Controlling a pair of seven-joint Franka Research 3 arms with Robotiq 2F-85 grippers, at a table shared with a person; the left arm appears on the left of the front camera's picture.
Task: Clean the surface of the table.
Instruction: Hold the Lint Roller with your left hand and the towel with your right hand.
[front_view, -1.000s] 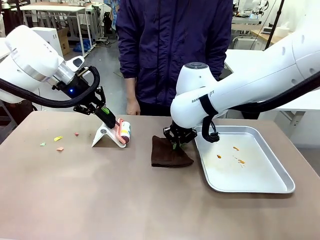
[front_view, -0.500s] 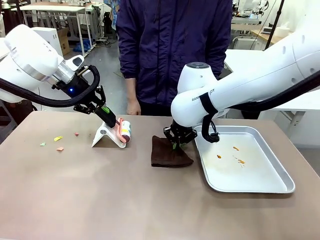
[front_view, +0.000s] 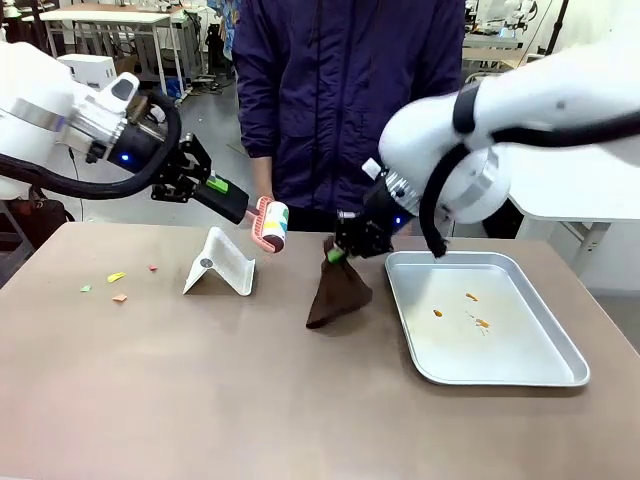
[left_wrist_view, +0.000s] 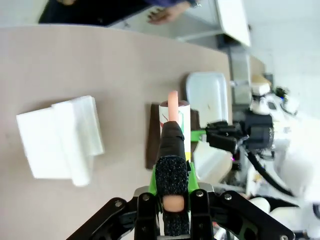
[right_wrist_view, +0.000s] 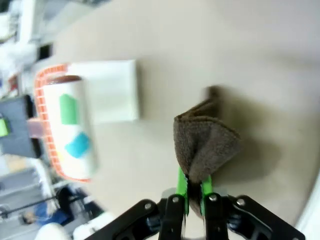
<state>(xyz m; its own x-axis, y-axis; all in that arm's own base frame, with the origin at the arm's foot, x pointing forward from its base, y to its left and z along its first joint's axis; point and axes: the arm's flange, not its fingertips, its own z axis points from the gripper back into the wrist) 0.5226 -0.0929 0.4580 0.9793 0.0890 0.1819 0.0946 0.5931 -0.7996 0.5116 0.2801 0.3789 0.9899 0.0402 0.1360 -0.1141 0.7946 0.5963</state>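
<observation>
The brown table carries small coloured scraps at its left. My left gripper is shut on the black handle of a lint roller, held in the air above the white stand; in the left wrist view the lint roller points away from the gripper. My right gripper is shut on a dark brown cloth, lifted so that it hangs with its lower edge on the table. In the right wrist view the cloth bunches between the green pads.
A silver metal tray with orange crumbs lies at the right. A person in a dark jacket stands at the far edge, one hand near the roller. The near half of the table is bare.
The left gripper has lifted the lint roller off its stand, up and to the right. The right gripper has risen with the cloth, pulling it from flat into a hanging bunch.
</observation>
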